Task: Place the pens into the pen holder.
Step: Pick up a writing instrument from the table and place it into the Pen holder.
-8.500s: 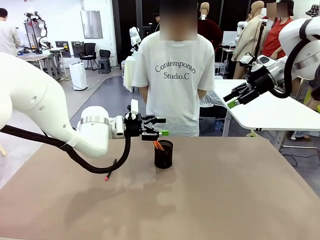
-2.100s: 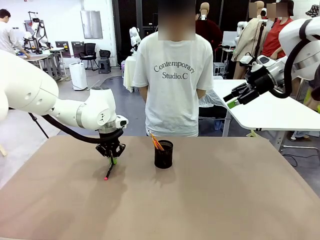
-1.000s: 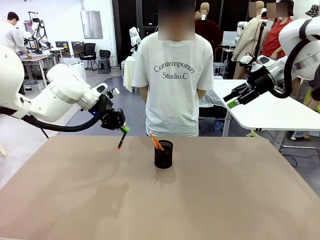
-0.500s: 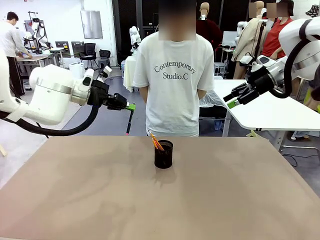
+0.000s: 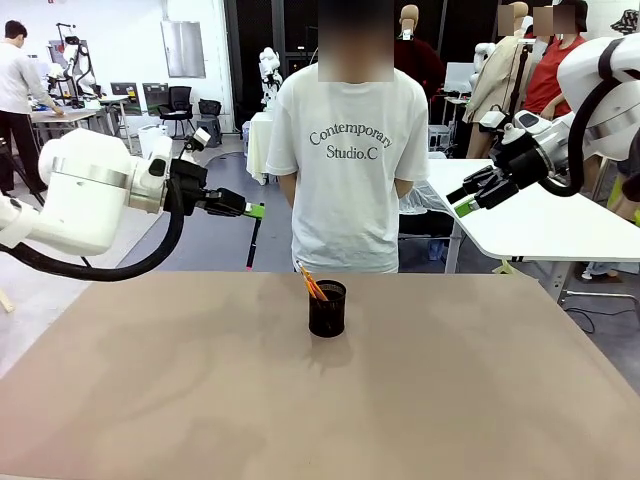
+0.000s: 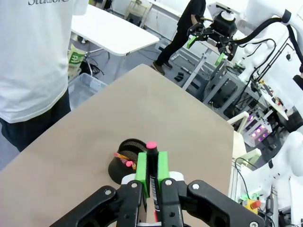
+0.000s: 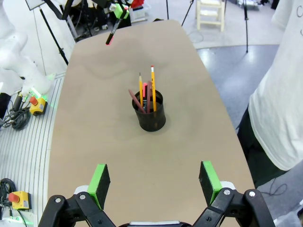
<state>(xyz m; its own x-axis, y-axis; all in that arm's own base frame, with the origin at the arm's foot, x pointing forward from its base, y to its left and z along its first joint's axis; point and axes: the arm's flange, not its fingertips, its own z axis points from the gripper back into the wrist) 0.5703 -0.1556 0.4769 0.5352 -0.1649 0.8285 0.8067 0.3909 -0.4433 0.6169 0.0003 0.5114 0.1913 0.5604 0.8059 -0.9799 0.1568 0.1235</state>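
Busy lab, tan table (image 5: 450, 400), black pen holder (image 5: 327, 309), person (image 5: 350, 150) behind.

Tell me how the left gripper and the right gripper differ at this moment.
The left gripper is shut on the black pen, which hangs down from it; the right gripper is open and holds nothing. The left one is level, up in the air to the left of the pen holder; the right one is raised off to the right, tilted downward. Both are black with green pads.
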